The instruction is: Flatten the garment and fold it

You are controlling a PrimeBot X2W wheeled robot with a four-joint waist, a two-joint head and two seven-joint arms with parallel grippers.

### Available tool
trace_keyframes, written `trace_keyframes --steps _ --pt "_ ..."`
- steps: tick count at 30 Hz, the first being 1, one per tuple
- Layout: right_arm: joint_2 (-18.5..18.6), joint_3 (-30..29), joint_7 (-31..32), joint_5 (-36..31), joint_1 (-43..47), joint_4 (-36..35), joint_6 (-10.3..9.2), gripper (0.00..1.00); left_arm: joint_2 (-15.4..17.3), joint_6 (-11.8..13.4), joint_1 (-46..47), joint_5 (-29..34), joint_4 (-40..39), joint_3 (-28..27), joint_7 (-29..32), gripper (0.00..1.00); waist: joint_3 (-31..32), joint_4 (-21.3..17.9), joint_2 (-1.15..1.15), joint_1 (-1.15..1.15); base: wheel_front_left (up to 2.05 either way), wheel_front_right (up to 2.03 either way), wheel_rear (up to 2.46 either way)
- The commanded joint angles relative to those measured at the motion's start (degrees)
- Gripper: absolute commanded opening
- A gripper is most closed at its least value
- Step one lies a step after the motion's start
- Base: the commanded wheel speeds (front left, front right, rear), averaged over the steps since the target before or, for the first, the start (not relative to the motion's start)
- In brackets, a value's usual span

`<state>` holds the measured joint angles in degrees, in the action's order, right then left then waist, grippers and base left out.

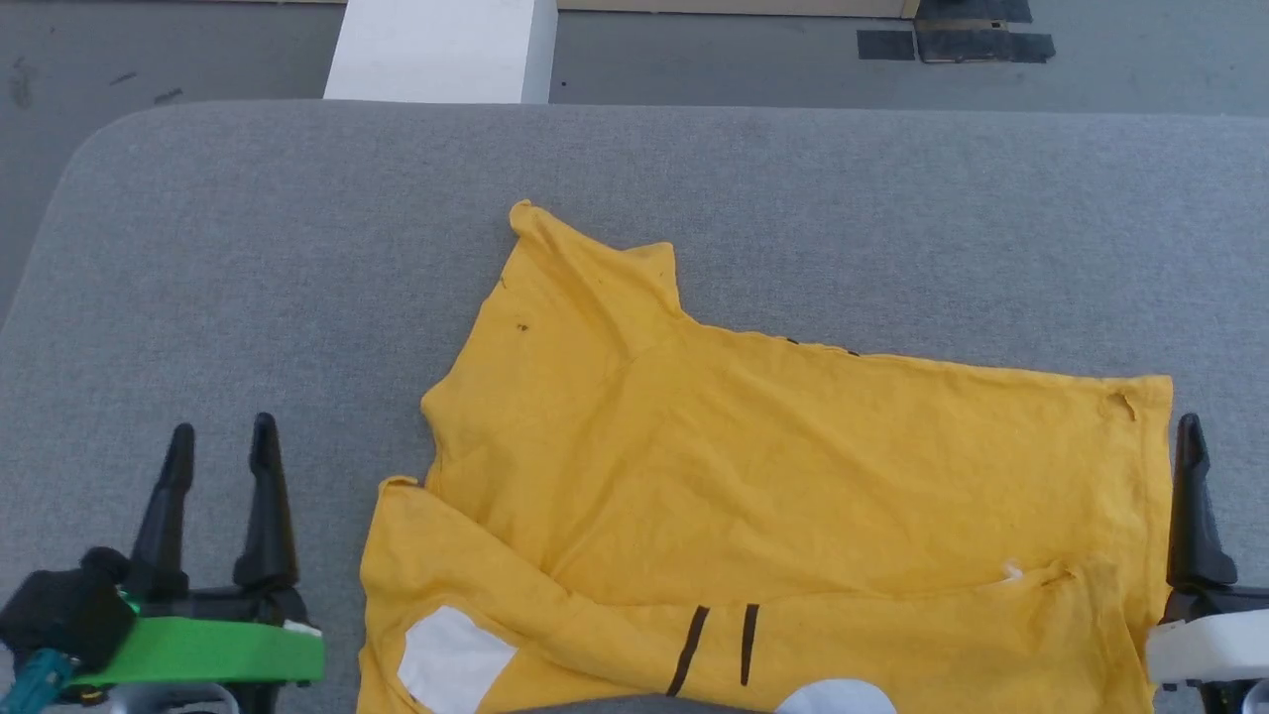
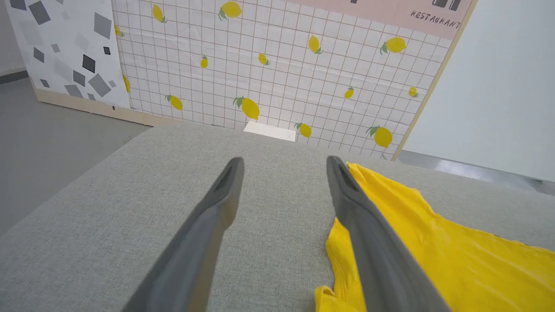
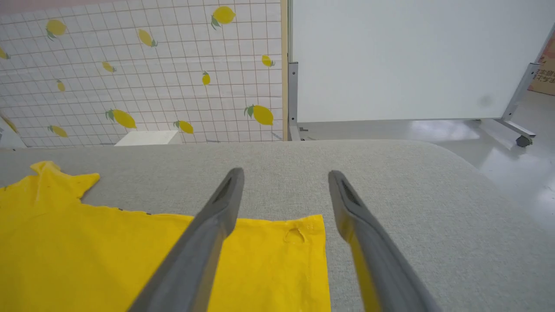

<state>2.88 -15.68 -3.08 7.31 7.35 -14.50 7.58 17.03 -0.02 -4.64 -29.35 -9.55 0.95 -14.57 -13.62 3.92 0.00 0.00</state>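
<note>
The mustard-yellow garment (image 1: 793,476) lies on the grey padded table (image 1: 297,248), right of centre and reaching the near edge. One sleeve (image 1: 585,268) points to the far side. A folded-over near strip carries two short dark stripes (image 1: 719,647) and a white patch (image 1: 451,659). My left gripper (image 1: 220,441) stands open and empty over bare table, left of the garment (image 2: 433,260). My right gripper (image 3: 286,175) is open at the garment's right edge (image 3: 318,260), which runs between its fingers. One of its fingers (image 1: 1195,496) stands just beside the hem.
A white block (image 1: 441,50) stands beyond the table's far edge, with black tape patches (image 1: 957,40) on the floor to its right. A lemon-patterned panel (image 2: 282,65) and a white board on a wheeled stand (image 3: 412,56) lie past the table. The table's corners are rounded.
</note>
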Motion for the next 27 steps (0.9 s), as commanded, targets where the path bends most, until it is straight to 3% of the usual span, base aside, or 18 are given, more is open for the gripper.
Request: trace_keyframes --steps 1,9,13,17,18,21,27 --pt "0.0 0.3 -1.0 -0.5 -0.8 0.9 -0.09 1.00 -1.0 -1.0 0.1 1.6 0.5 -0.4 -0.4 1.00 -0.1 -0.1 0.00 0.00 0.00 0.00 0.00" --pt "0.0 0.4 -3.7 -1.5 -1.1 4.2 -0.09 1.00 -3.6 -5.4 0.8 8.6 2.2 -3.2 -0.4 1.00 -0.5 -0.8 0.00 0.00 0.00 0.00 0.00" --pt "0.0 0.1 -3.7 -1.7 -1.2 4.4 -0.09 1.00 -1.8 -6.5 3.0 9.1 2.7 -2.7 -0.4 1.00 -0.7 -1.1 0.00 0.00 0.00 0.00 0.00" --pt "0.0 0.2 -3.4 -1.4 -1.2 4.9 -0.09 1.00 3.7 -7.2 9.6 8.7 3.0 0.1 2.9 1.00 -1.5 -1.0 0.00 0.00 0.00 0.00 0.00" --pt "0.0 0.4 -3.3 -1.4 -1.3 4.8 -0.09 1.00 8.0 -7.4 16.3 6.4 2.5 3.8 8.9 1.00 -2.5 -0.9 0.00 0.00 0.00 0.00 0.00" --pt "0.0 0.7 -3.1 -1.5 -1.9 4.7 -0.09 1.00 13.2 -7.4 24.7 1.2 2.5 9.5 15.5 1.00 -4.2 -1.1 0.00 0.00 0.00 0.00 0.00" --pt "0.0 1.8 -3.1 -2.0 -3.8 4.6 -0.09 1.00 19.7 -7.5 41.8 -8.9 8.4 16.7 26.5 1.00 -8.5 -2.1 0.00 0.00 0.00 0.00 0.00"
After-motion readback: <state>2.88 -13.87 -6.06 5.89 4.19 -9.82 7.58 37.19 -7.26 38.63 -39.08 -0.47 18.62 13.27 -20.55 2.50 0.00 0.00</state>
